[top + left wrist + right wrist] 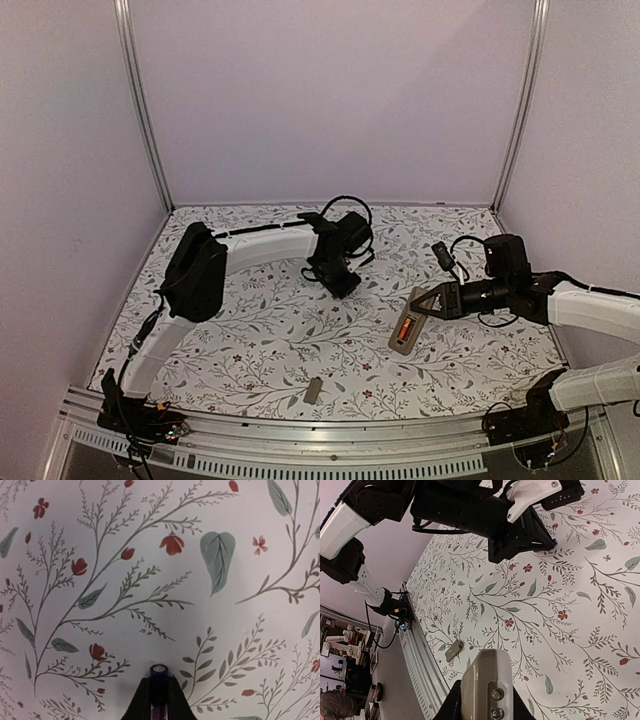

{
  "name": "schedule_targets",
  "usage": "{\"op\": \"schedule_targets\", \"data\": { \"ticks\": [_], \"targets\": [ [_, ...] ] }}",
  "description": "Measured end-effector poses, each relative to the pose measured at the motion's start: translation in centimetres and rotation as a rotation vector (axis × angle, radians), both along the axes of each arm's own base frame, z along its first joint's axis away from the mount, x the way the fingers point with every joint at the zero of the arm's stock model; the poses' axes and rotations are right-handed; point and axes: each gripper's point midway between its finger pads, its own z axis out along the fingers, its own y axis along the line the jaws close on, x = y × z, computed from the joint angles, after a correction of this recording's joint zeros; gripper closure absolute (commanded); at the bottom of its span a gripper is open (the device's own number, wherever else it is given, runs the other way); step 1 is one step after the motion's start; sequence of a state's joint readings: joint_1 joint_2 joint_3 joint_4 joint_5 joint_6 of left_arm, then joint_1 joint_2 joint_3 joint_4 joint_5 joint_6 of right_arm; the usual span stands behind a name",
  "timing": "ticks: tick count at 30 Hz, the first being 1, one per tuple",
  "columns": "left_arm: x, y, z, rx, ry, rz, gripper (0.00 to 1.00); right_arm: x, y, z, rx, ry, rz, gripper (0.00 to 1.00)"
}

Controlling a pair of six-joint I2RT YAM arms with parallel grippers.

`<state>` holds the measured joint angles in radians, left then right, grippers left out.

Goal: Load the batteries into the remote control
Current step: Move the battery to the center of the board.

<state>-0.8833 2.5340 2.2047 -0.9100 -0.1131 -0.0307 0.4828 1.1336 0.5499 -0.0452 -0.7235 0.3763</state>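
The remote control (406, 322) is a slim grey-beige bar, back side up, at the right of the table. One orange-red battery (405, 328) lies in its recess. My right gripper (425, 300) is shut on the remote's far end; the right wrist view shows the remote's end face (485, 685) between the fingers. My left gripper (341, 283) points down at the table's middle, apart from the remote. In the left wrist view it (159, 682) is shut on a second battery (159, 672), whose dark end sticks out just above the cloth.
A small flat grey cover plate (313, 390) lies near the front edge; it also shows in the right wrist view (452, 650). A flowered cloth (260, 330) covers the table. Pale walls stand behind and at both sides. A metal rail (330, 440) runs along the front.
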Motion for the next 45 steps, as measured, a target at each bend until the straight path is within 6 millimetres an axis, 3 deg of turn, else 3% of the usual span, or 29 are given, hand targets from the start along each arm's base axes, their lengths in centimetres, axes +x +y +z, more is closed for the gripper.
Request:
{"op": "schedule_targets", "data": {
  "ticks": [5, 13, 19, 31, 37, 42, 45],
  "targets": [
    [-1.9, 2.1, 0.1, 0.038, 0.046, 0.020, 1.00, -0.1, 0.1, 0.1, 0.005, 0.003, 0.008, 1.00],
    [-8.9, 9.5, 0.5, 0.151, 0.204, 0.072, 1.00, -0.3, 0.2, 0.2, 0.013, 0.007, 0.019, 1.00],
    [-11.5, 12.5, 0.2, 0.211, 0.262, 0.100, 0.96, -0.5, 0.3, 0.3, 0.019, 0.010, 0.028, 1.00],
    [-12.4, 12.9, -0.3, 0.241, 0.279, 0.097, 0.80, -0.6, 0.3, 0.3, 0.022, 0.012, 0.033, 1.00],
    [-12.5, 13.1, -0.3, 0.253, 0.284, 0.094, 0.87, -0.5, 0.3, 0.1, 0.019, 0.019, 0.033, 1.00],
    [-12.4, 13.2, -0.2, 0.266, 0.280, 0.093, 1.00, -0.5, 0.3, 0.1, 0.018, 0.020, 0.033, 1.00],
    [-12.2, 13.2, -0.2, 0.266, 0.265, 0.098, 1.00, -0.5, 0.3, 0.0, 0.017, 0.023, 0.032, 1.00]
  ]
}}
